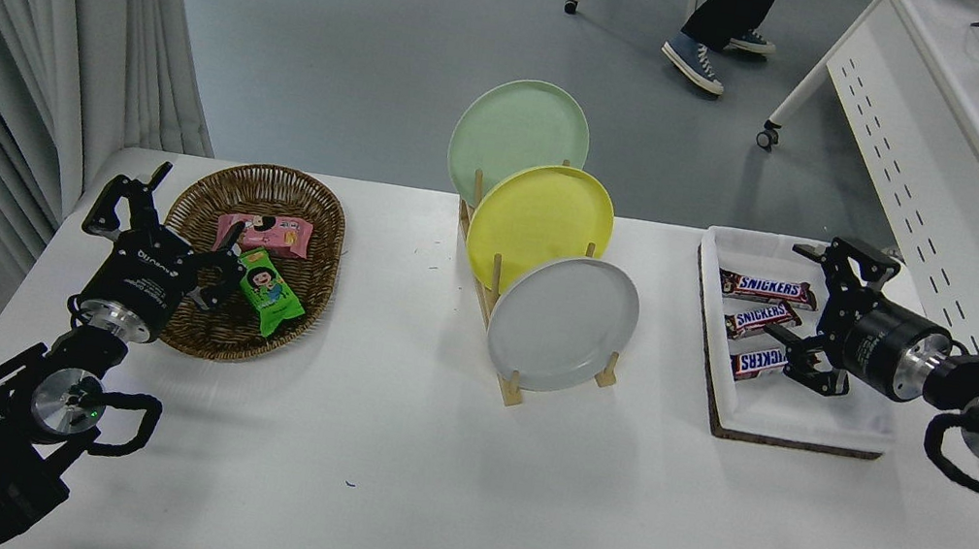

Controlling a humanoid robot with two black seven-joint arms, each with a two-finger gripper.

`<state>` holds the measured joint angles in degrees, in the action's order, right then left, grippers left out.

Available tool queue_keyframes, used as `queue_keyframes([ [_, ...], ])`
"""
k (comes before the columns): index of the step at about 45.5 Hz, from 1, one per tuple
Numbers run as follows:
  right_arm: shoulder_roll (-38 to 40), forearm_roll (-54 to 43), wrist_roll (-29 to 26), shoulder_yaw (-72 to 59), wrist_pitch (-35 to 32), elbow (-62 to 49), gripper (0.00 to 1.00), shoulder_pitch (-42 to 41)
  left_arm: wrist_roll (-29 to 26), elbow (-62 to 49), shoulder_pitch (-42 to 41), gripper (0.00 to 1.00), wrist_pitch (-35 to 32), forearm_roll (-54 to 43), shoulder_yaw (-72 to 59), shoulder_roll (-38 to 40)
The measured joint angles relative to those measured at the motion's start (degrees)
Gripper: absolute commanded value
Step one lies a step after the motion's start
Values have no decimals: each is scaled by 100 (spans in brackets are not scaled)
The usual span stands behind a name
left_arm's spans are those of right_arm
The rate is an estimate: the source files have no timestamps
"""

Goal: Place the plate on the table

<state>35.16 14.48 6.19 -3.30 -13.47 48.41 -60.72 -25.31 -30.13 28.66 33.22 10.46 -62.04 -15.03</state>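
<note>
The light-grey plate stands on edge in the front slot of a wooden rack at the middle of the white table. A yellow plate and a pale green plate stand behind it in the same rack. My right gripper is open and empty, well to the right of the grey plate, over a white tray. My left gripper is open and parked at the lower left over a wicker basket.
The white tray holds three Snickers bars. The wicker basket holds a pink snack pack and a green one. A person's legs and shoes show beyond the table. A white perforated desk stands at the right.
</note>
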Motion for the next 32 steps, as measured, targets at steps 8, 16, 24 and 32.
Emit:
queue_keyframes([
  [8, 35, 715, -39, -436, 452, 543, 100, -405, 0, 0, 0, 100, 0, 0, 0, 0],
  [16, -153, 1182, -254, -550, 1133, 814, 100, -671, 0, 0, 0, 100, 0, 1, 0, 0],
  [24, -445, 1398, -606, -268, 1771, 914, 100, -758, 0, 2, 0, 100, 0, 1, 0, 0],
  [32, -855, 1484, -978, -44, 2194, 927, 100, -818, 0, 3, 0, 100, 0, 1, 0, 0],
])
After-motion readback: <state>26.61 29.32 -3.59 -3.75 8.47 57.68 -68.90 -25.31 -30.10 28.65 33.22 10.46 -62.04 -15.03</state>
